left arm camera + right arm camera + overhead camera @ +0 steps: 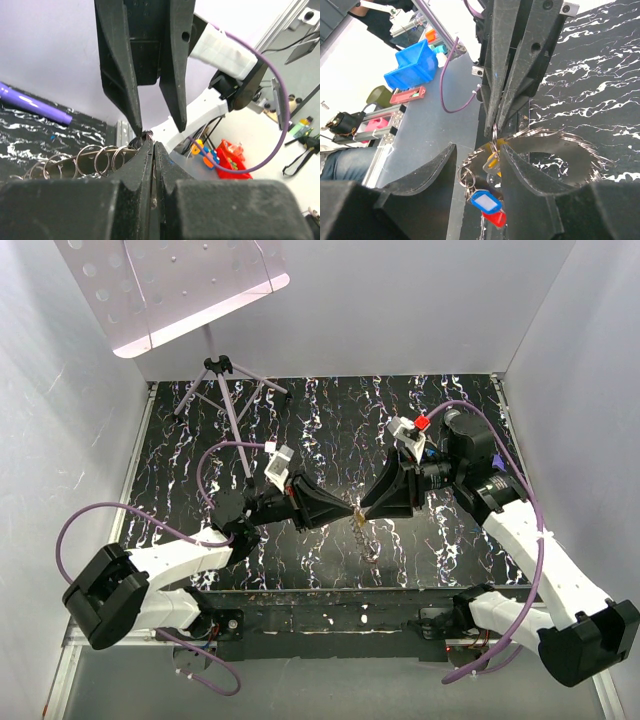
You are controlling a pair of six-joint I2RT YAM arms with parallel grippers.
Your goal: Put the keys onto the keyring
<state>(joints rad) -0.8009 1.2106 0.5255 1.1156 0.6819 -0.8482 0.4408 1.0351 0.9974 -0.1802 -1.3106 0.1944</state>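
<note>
My left gripper (346,510) (152,146) is shut on a thin steel keyring (494,136), pinching it at the fingertips above the mat. A yellow-headed key (493,161) hangs from that ring. Below it, short linked rings carry a blue-headed key (485,201) and a red-headed one (496,218). My right gripper (371,507) (477,162) faces the left one tip to tip. It is open, with the hanging keys (366,540) between its fingers and nothing gripped. A row of loose rings (95,159) trails off sideways from the pinched ring.
A black marbled mat (330,420) covers the table between white walls. A tripod stand (222,370) with a perforated plate stands at the back left. A purple marker pen (35,104) lies on the mat near the wall.
</note>
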